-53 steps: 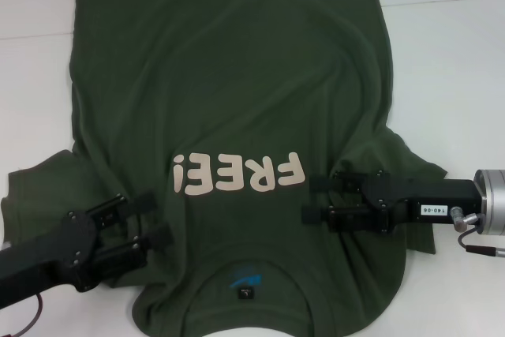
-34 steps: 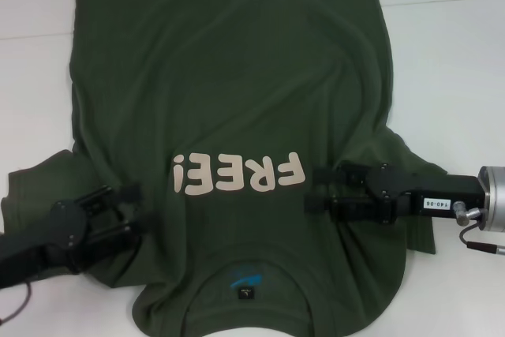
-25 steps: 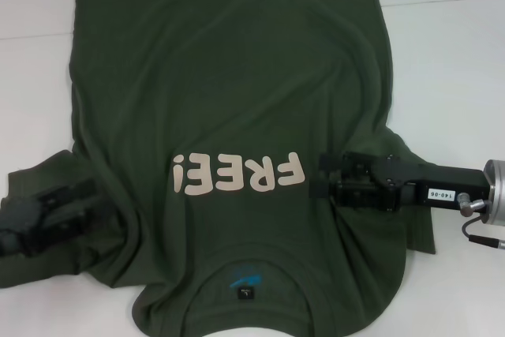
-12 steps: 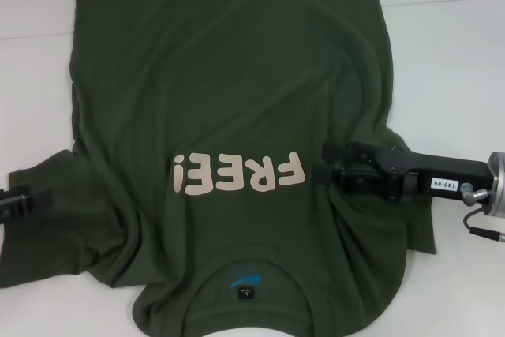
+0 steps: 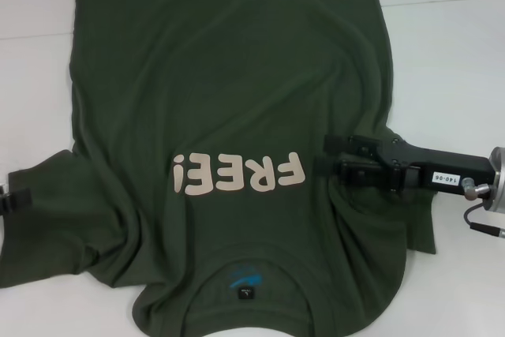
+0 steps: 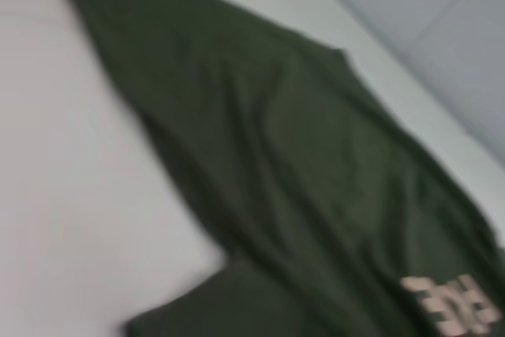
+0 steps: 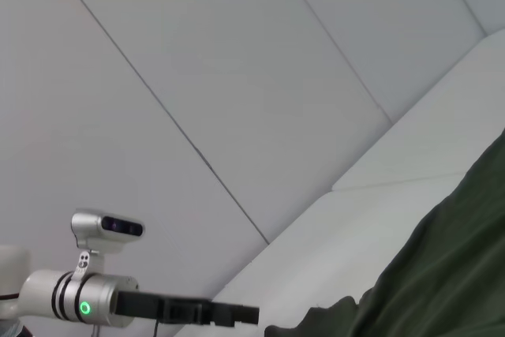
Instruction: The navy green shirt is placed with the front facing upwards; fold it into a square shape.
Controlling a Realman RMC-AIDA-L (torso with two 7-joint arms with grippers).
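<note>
Plainly, the navy green shirt (image 5: pixel 229 100) reads "FREE" (image 5: pixel 238 173) in pale pink.

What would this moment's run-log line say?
dark olive-green cotton T-shirt: flat, unfolded | right gripper: over right sleeve | left gripper: at frame edge

white table (image 5: pixel 450 53), navy green shirt (image 5: pixel 229 100) spread flat

Navy green shirt (image 5: pixel 229 100): spread flat, front up, "FREE" print showing, sleeves rumpled.
</note>
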